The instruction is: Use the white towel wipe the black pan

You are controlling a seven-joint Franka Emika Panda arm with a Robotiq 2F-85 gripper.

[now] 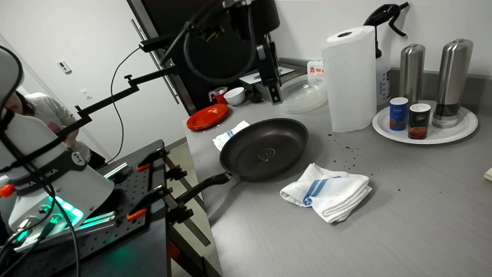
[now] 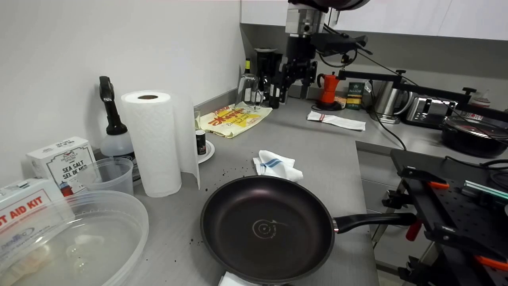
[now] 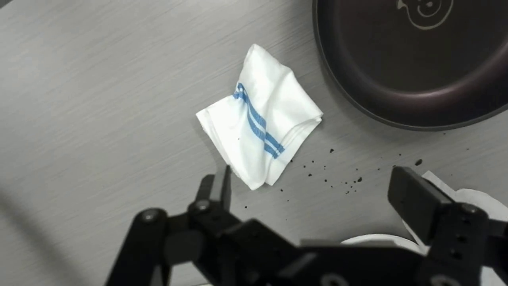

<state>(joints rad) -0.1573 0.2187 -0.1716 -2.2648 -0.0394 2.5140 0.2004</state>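
A folded white towel (image 1: 330,192) with blue stripes lies on the grey counter beside the pan, in both exterior views (image 2: 278,166) and the wrist view (image 3: 260,119). The black pan (image 1: 265,150) stands upright on the counter with its handle over the counter edge. It also shows in an exterior view (image 2: 268,230) and partly in the wrist view (image 3: 397,71). My gripper (image 3: 312,170) is open and empty, high above the counter (image 2: 293,95). In the wrist view the towel lies ahead of the fingers, near the left one. Another white cloth (image 1: 226,136) lies partly hidden by the pan.
Dark crumbs (image 1: 348,148) are scattered between the pan and a white plate (image 1: 465,130) with grinders and small shakers. A paper towel roll (image 1: 349,80) stands behind the pan. A clear plastic tub (image 2: 131,254) and red plates (image 1: 207,116) are close to the pan.
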